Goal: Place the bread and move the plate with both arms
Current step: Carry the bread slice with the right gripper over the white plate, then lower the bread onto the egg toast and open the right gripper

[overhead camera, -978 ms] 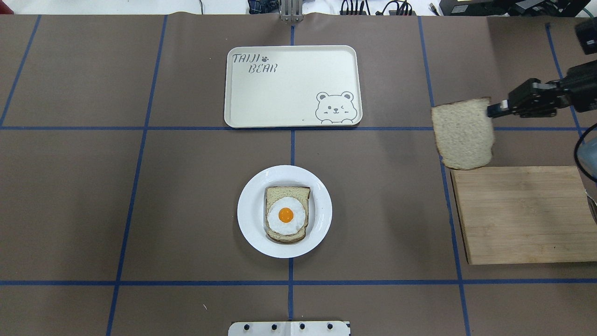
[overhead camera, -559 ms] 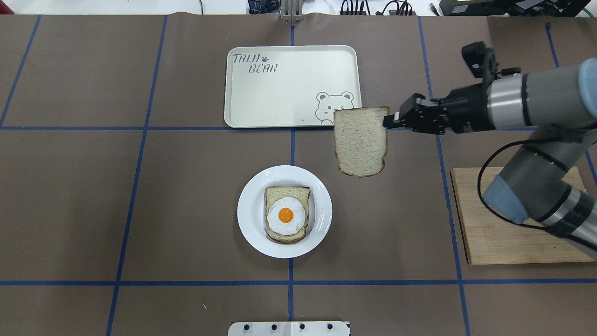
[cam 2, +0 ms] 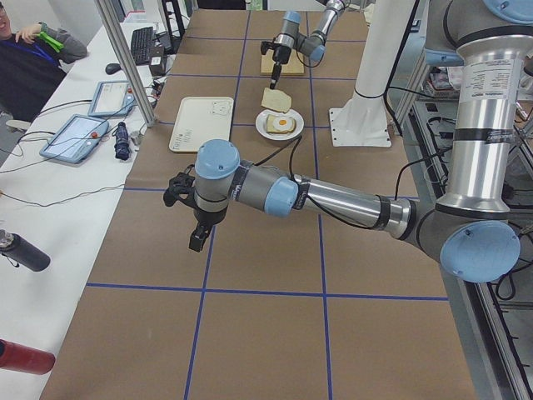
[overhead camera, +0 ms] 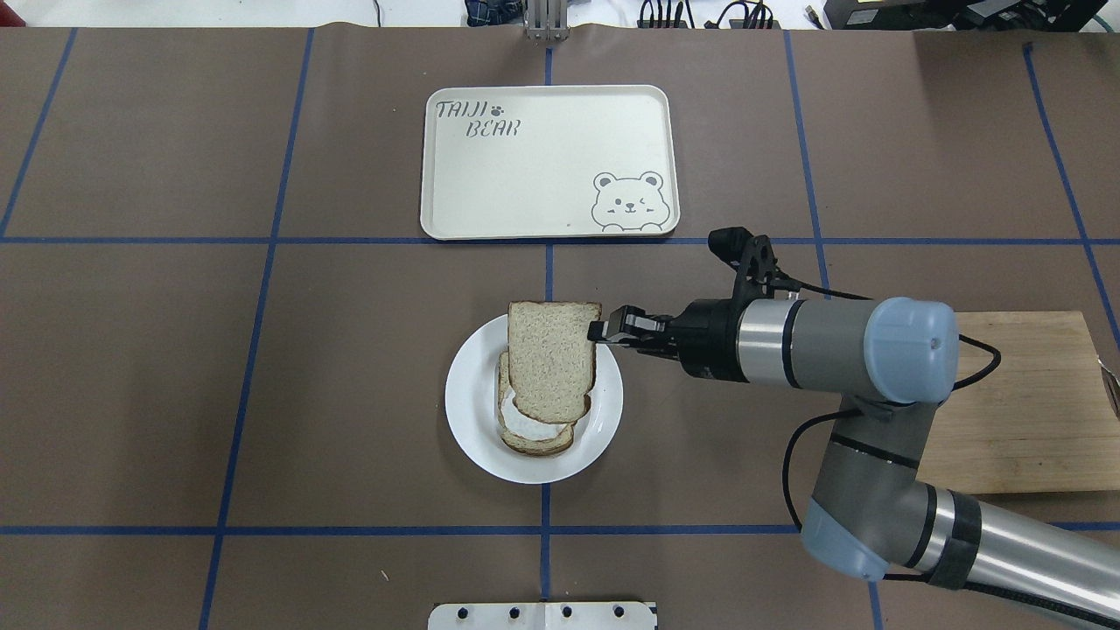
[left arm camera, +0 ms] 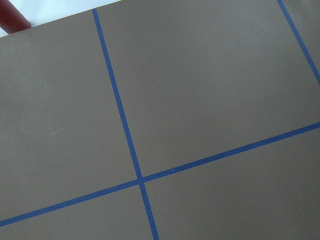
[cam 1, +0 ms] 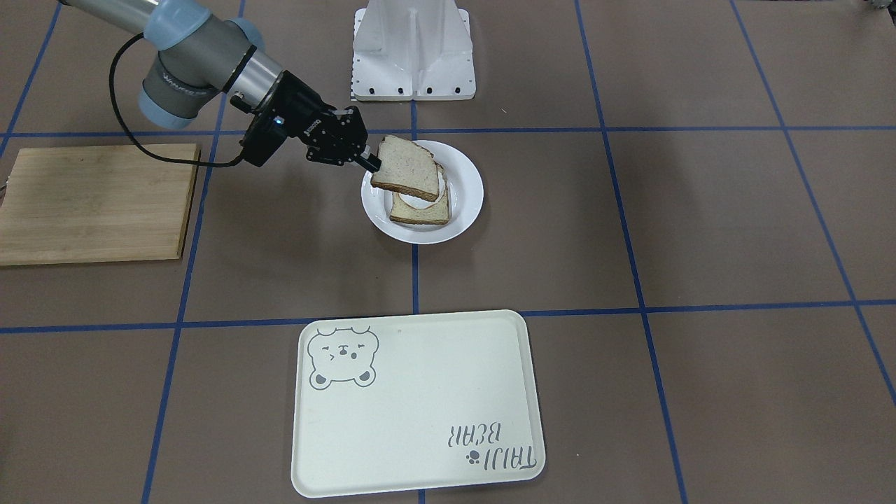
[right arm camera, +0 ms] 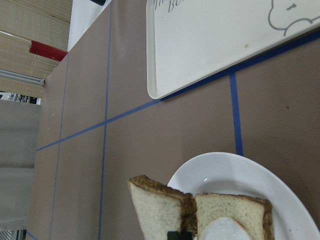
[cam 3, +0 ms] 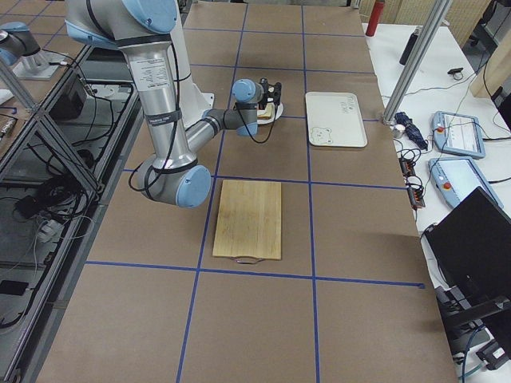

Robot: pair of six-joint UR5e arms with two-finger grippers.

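Just ahead of the robot's base, the plate (overhead camera: 465, 395) sits on the table (overhead camera: 262, 394) with an egg-topped slice (overhead camera: 527, 434) on it. The bread (overhead camera: 551, 359), pale tan with a dark brown crust and bare on top, hangs tilted just above that slice, one edge pinched in the right tool (overhead camera: 598, 331). Farther off lies the cream tray (overhead camera: 542, 166); whether the left tool (cam 2: 198, 240) is wide or narrow cannot be told.

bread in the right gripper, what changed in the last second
The right gripper carried the plain bread slice from beside the cutting board across to above the egg-topped slice on the white plate, still clamped on it. Plate, egg slice, bear tray and board stayed put.
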